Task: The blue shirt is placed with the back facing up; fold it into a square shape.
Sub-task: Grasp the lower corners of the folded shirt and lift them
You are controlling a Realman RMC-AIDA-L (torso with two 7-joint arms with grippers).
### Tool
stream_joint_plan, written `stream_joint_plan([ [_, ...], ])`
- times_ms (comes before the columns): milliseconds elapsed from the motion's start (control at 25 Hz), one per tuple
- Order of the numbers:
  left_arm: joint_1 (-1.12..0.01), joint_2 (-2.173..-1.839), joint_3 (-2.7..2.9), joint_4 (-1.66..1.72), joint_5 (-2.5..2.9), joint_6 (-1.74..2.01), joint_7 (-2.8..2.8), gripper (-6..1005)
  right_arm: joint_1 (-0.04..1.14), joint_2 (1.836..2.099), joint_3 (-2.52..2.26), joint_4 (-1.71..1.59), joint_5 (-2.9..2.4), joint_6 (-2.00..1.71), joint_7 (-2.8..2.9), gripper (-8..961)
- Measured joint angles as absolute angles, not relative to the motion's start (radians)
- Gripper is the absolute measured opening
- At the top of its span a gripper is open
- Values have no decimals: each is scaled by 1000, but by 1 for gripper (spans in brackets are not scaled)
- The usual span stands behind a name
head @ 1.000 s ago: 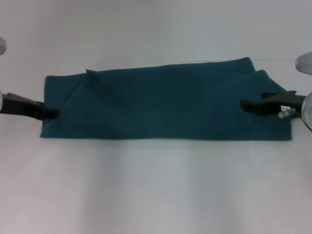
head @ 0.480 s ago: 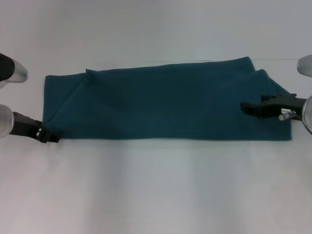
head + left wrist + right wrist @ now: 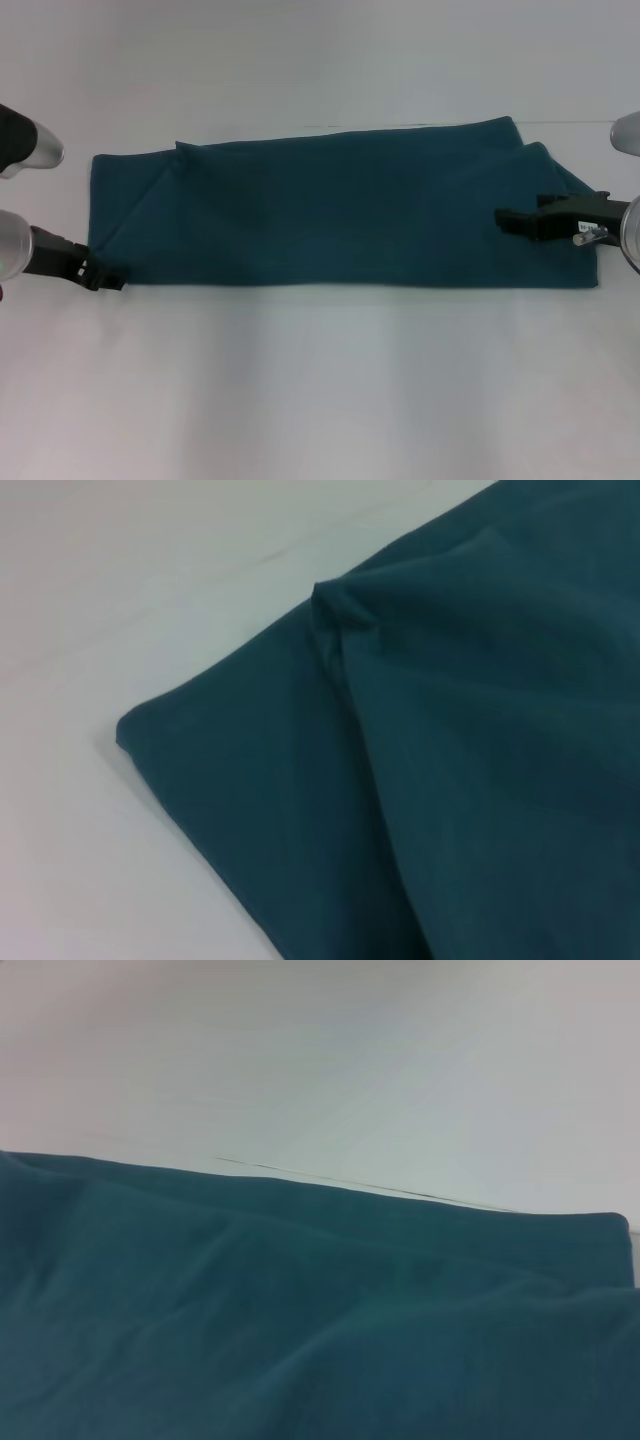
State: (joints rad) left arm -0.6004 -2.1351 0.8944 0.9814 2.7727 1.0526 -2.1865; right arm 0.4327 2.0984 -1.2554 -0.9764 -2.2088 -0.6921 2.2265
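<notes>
The blue shirt (image 3: pixel 330 210) lies flat on the white table as a long, plain teal strip running left to right. My left gripper (image 3: pixel 103 276) sits low at the strip's near left corner, touching its edge. My right gripper (image 3: pixel 510 221) reaches in over the strip's right end, above the cloth. The left wrist view shows a corner of the blue shirt (image 3: pixel 450 780) with a raised crease. In the right wrist view the blue shirt (image 3: pixel 250 1310) fills the lower half, with an edge of the cloth against the table.
The white table (image 3: pixel 320 400) spreads wide on all sides of the shirt. A thin dark seam line (image 3: pixel 350 1182) runs across the table just past the shirt's edge. Metal arm parts (image 3: pixel 28 145) show at the left and right borders.
My left gripper moved from the middle of the shirt's left edge toward me to its near left corner. The right gripper stayed in place. The shirt has not shifted.
</notes>
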Motion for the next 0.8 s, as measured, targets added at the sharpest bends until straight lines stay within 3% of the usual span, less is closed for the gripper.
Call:
stream_joint_plan([
  [720, -637, -2123, 885, 906, 2775, 1015, -2187, 571, 431, 2098, -1248, -974, -2209, -688, 2227, 621],
  [800, -635, -2118, 884, 905, 2775, 1019, -2186, 473, 431, 2098, -1248, -974, -2209, -687, 2227, 621],
])
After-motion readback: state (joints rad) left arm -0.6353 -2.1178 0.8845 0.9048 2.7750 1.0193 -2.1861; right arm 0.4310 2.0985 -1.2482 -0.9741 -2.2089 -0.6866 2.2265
